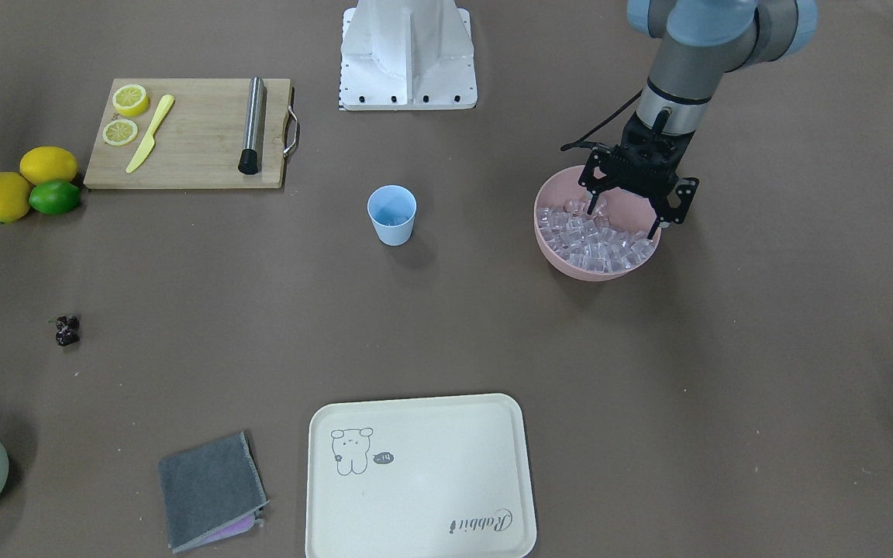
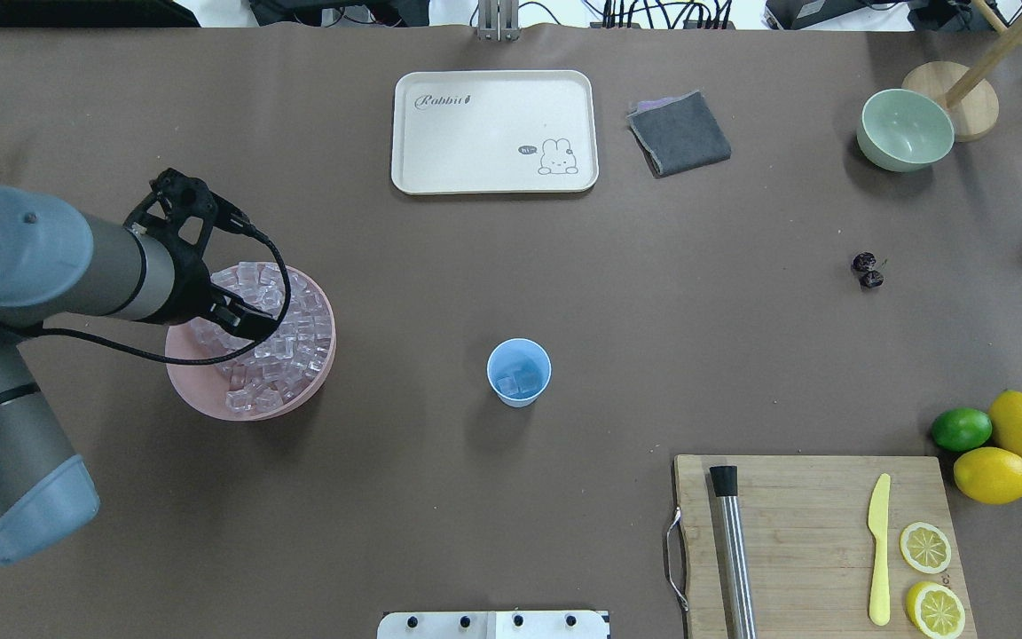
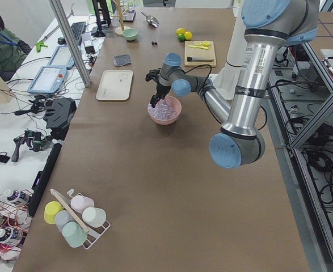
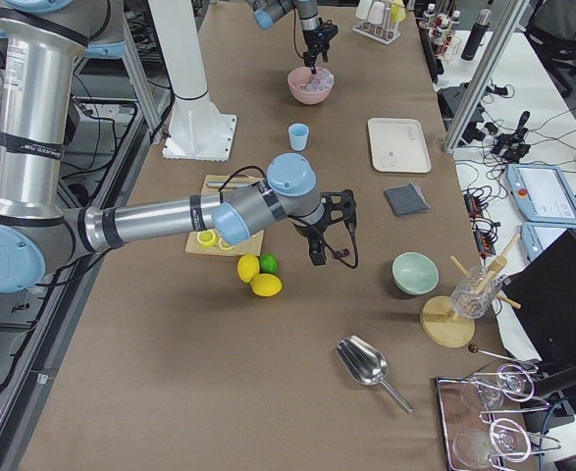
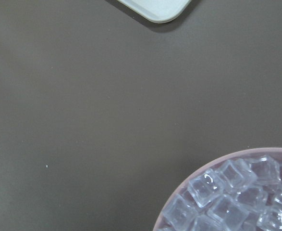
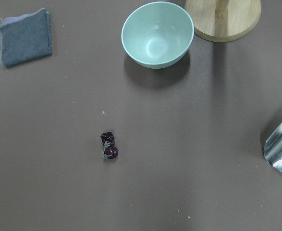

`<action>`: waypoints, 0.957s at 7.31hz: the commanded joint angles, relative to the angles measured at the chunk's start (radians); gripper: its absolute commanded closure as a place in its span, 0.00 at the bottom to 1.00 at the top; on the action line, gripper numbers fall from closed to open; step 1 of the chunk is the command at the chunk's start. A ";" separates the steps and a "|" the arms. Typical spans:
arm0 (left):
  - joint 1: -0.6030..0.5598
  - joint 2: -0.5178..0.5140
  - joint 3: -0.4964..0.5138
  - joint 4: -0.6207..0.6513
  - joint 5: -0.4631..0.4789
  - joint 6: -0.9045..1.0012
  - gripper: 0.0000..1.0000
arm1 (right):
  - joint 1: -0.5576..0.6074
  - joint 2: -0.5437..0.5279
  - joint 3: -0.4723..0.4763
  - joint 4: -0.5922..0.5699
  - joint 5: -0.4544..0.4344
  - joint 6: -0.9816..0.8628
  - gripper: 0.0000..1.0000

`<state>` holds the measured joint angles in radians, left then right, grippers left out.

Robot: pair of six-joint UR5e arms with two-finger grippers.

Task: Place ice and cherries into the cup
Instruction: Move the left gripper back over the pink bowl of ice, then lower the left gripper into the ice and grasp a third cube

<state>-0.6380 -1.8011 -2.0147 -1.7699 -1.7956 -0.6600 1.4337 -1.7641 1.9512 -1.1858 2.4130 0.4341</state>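
A cream tray (image 1: pixel 431 480) lies beside a grey cloth (image 1: pixel 210 490); lemon pieces (image 1: pixel 129 99) rest on the cutting board (image 1: pixel 198 139).

I read the table (image 1: pixel 446 333) cover as matt brown paper. The cup (image 1: pixel 394 231) is smooth light-blue plastic. On the cup's left-arm side, the ice (image 1: pixel 598 240) looks clear and glassy in a matt pink bowl (image 1: pixel 570 267). Opposite, the cutting board (image 1: pixel 198 147) is bare wood, its rod (image 1: pixel 251 124) brushed metal.

The overhead camera looks down from behind the robot; the front one faces it. Both share the cup (image 2: pixel 515 353) and pink bowl (image 2: pixel 200 395). The left wrist camera sits close, bowl at 5 o'clock; the right one shows the cherries (image 6: pixel 109 146) near centre.
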 commanded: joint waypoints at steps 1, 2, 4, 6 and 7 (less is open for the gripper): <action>0.086 0.035 -0.010 0.006 0.002 -0.191 0.04 | -0.002 0.000 0.000 0.000 0.000 0.000 0.00; 0.087 0.058 -0.013 0.006 0.001 -0.194 0.04 | -0.002 0.000 0.000 0.000 0.000 0.000 0.00; 0.087 0.077 -0.004 0.003 -0.007 -0.208 0.04 | -0.002 0.000 0.000 0.000 0.000 0.000 0.00; 0.141 0.066 0.013 0.000 0.001 -0.302 0.04 | -0.002 0.000 0.000 0.000 0.000 -0.002 0.00; 0.141 0.068 0.014 0.000 0.002 -0.303 0.04 | -0.002 0.000 -0.002 0.000 0.000 -0.002 0.00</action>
<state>-0.5092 -1.7328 -2.0051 -1.7697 -1.7962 -0.9473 1.4312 -1.7641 1.9509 -1.1858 2.4129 0.4328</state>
